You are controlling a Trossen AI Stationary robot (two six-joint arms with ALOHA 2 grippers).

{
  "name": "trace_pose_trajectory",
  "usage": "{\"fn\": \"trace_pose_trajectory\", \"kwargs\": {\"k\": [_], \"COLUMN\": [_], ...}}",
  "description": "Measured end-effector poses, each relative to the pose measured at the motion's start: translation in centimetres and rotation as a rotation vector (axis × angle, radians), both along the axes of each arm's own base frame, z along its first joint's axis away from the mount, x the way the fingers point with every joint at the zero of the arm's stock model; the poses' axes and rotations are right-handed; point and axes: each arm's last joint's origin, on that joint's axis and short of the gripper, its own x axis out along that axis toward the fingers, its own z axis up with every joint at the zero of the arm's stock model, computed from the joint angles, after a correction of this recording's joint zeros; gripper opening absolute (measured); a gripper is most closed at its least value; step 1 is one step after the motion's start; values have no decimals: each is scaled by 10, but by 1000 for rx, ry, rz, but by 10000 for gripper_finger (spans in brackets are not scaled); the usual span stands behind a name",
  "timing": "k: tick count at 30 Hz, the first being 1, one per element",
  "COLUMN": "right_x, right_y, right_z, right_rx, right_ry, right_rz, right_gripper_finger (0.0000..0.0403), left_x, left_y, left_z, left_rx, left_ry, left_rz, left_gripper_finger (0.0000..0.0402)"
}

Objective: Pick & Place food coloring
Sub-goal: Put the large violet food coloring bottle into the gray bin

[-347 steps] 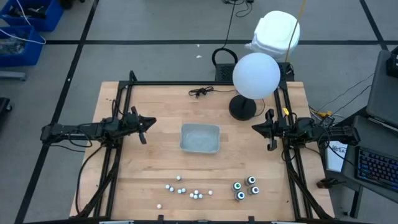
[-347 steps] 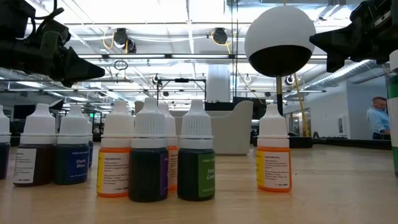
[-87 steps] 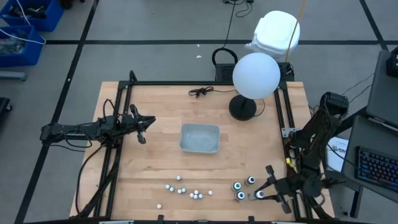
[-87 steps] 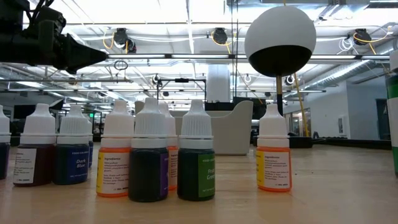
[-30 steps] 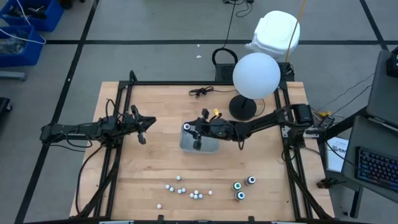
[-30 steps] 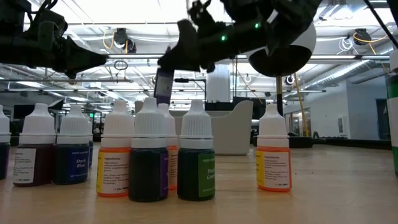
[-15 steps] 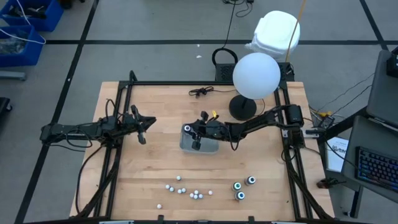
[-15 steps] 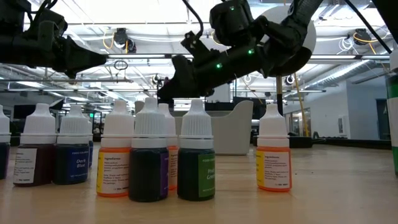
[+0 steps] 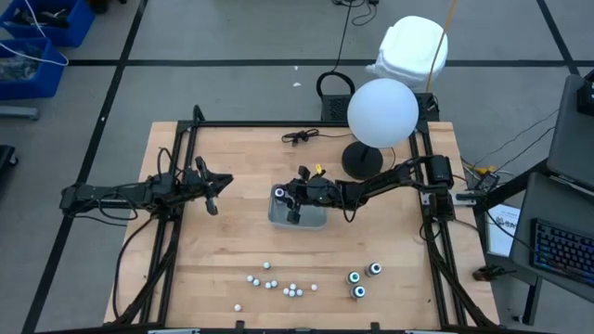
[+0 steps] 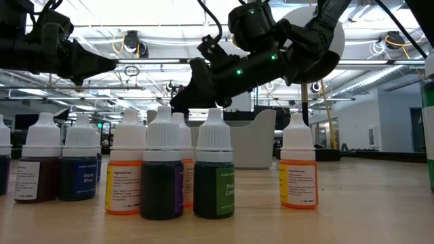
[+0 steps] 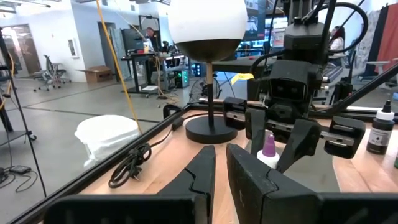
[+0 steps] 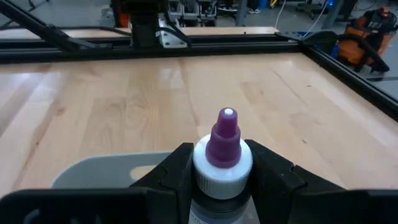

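Gripping a purple-tipped bottle (image 12: pixel 222 163), right claw (image 9: pixel 287 204) overhangs the tray (image 9: pixel 314 219).

bottle (image 12: pixel 222 160) over tray (image 9: pixel 311 219), lamp (image 9: pixel 380 111) behind

1. The place is a robotics lab or workshop: a pale wooden work table (image 9: pixel 232 250) with black metal rails stands on a grey concrete floor.
2. Exposed ceiling ducts and strip lights (image 10: pixel 169 41), distant desks and monitors surround it.
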Motion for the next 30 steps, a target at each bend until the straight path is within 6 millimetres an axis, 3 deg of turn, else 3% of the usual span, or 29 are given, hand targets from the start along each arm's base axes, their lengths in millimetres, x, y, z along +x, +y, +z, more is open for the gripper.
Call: {"fn": "trace_pose_trajectory", "kwargs": {"k": [11, 19, 30], "right_x": [-1, 5, 5], "right_y": [-11, -17, -17], "right_z": [-2, -22, -23], "right_rx": [-30, 23, 15], "right_ry": [24, -4, 0], "right_rz": [15, 77, 75], "right_gripper_finger": [117, 117, 138], "left_x": [0, 0, 0], "left_y": [0, 0, 0], "left_z": [0, 0, 0], "left_rx": [2, 1, 0], "left_ry": [-2, -2, 0], "left_rz": [0, 1, 1], "left_gripper_finger": [47, 47, 47]}}
